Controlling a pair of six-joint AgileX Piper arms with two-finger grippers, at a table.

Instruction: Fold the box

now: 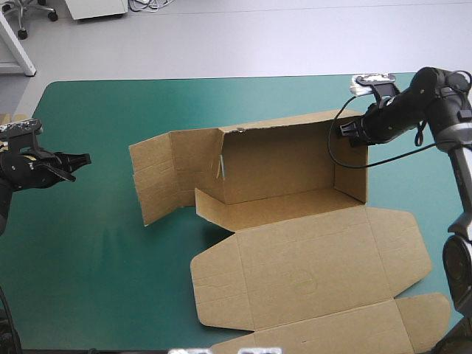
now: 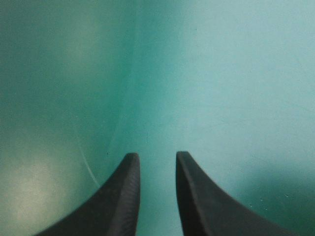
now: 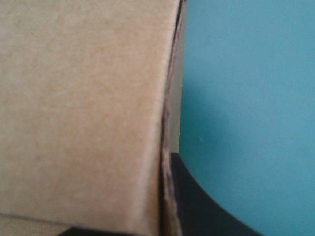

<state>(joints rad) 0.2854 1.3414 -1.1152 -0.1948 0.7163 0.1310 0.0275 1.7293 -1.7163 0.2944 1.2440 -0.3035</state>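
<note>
Place: lab | teal-green table cover (image 1: 96, 280) — chair castors (image 1: 23, 32) | grey floor (image 1: 221, 37)

My high camera sits above and behind, looking forward and down over the whole teal-green cover (image 1: 96, 295). The left wrist camera looks along the left gripper (image 2: 155, 156), close over bare cover ahead of its fingertips. The right wrist camera sits hard against the box (image 3: 83, 108) wall clamped in the right gripper (image 1: 345, 133). The high view shares that wall.

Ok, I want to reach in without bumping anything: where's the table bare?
The table is bare between the left gripper and the box, down to the near left corner, and behind it. The right is crowded: right gripper on the wall, lid spread.
</note>
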